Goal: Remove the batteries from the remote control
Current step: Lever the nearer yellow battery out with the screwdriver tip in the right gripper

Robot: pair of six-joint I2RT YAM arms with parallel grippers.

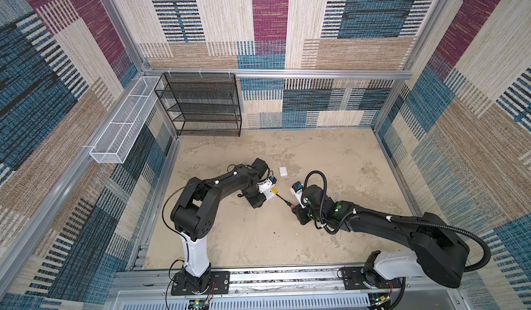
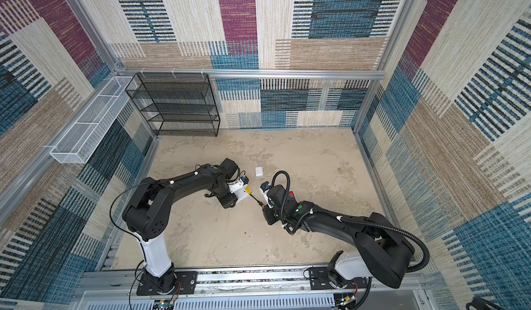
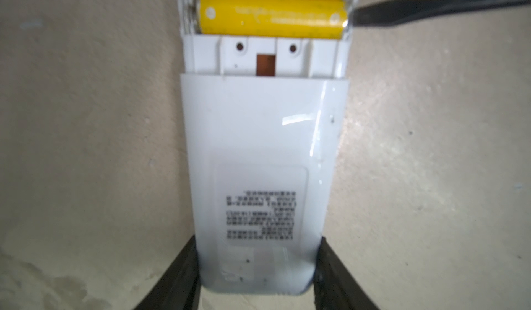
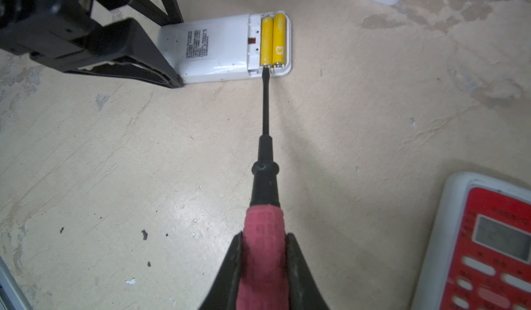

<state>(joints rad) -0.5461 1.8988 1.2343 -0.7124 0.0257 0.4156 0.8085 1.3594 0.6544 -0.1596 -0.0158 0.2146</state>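
The sandy bench (image 1: 258, 236) fills the lower middle of both top views, and the two arms meet just left of its centre. There the left end effector (image 3: 258, 242) clamps the white remote control (image 4: 212, 47) by its labelled end, one finger pressed against each long side, pinning it flat and face down. To the right of it in a top view, the right end effector (image 4: 263, 245) is pinched on the red handle of a screwdriver (image 4: 265, 116), whose black shaft slants up and left toward the remote. A second, red remote (image 4: 488, 251) lies beside the right arm, and a small white cover (image 1: 283, 172) sits on the bench just above the meeting point. The battery bay is already uncovered, and the two yellow batteries (image 4: 273, 39) lie in it side by side, both seated. The screwdriver's flat tip sits at one end of the battery nearer the label, at the bay's rim, and seems to touch it. The step in hand looks like prying out the first battery. The next move probably calls for wedging the tip under that end and levering gently upward, while the left grip keeps the remote from sliding or tipping; a slip could skid the tip off the rounded metal end.
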